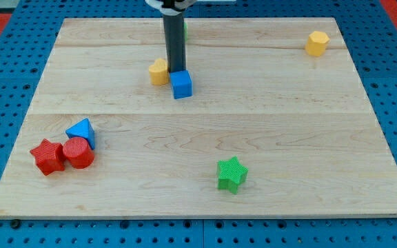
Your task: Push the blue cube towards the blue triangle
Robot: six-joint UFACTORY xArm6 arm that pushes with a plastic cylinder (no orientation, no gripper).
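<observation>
A: Camera view: where is the arm's tip (178, 70)?
B: Touching the small blue cube (181, 85) from above it in view, holding nothing; yellow block (159, 71) beside; blue triangle block (81, 130) far lower-left on the wooden board (288, 138).

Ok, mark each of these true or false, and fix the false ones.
1. My tip stands at the blue cube's top edge. True.
2. The blue triangle lies at the view's right. False: it lies at the lower left, beside the red cylinder.
3. The green star touches the red star. False: they lie far apart.
4. A yellow block sits just left of the rod. True.
</observation>
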